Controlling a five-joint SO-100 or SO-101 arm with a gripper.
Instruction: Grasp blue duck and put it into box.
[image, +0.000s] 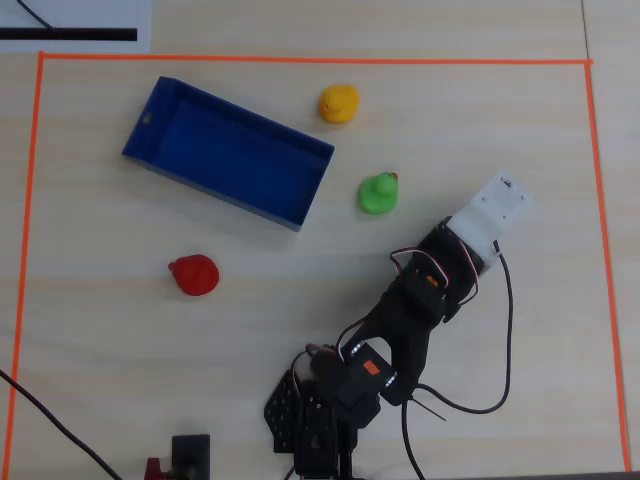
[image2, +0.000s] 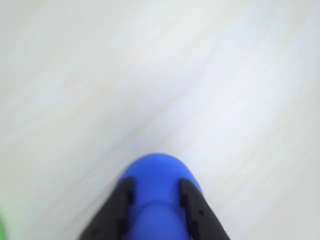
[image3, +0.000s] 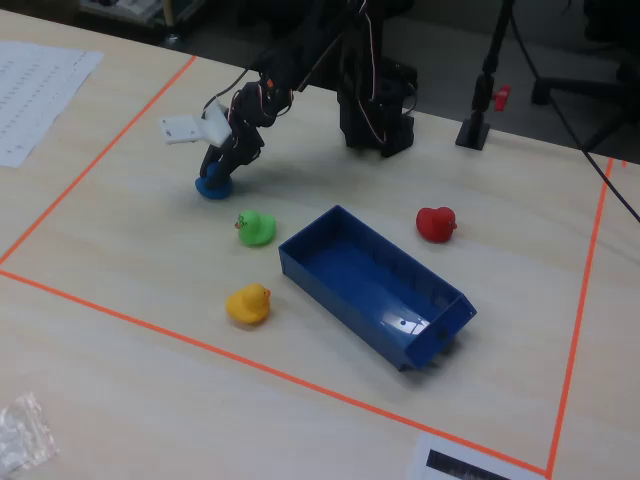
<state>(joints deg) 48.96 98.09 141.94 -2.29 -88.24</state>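
Note:
The blue duck (image2: 157, 172) sits between my gripper's (image2: 156, 184) two black fingers (image2: 122, 200) in the wrist view, and both fingers press its sides. In the fixed view the duck (image3: 211, 187) rests on the table under the gripper (image3: 216, 174), left of the green duck. In the overhead view the white wrist mount (image: 492, 218) hides the duck and the jaws. The dark-blue open box (image: 235, 150) lies at the upper left there, and it is empty; it also shows in the fixed view (image3: 370, 285).
A green duck (image: 378, 193) lies between the gripper and the box, a yellow duck (image: 339, 103) by the box's far corner, and a red duck (image: 194, 274) below the box. Orange tape (image: 300, 59) frames the work area. The arm base (image3: 375, 110) stands at the table edge.

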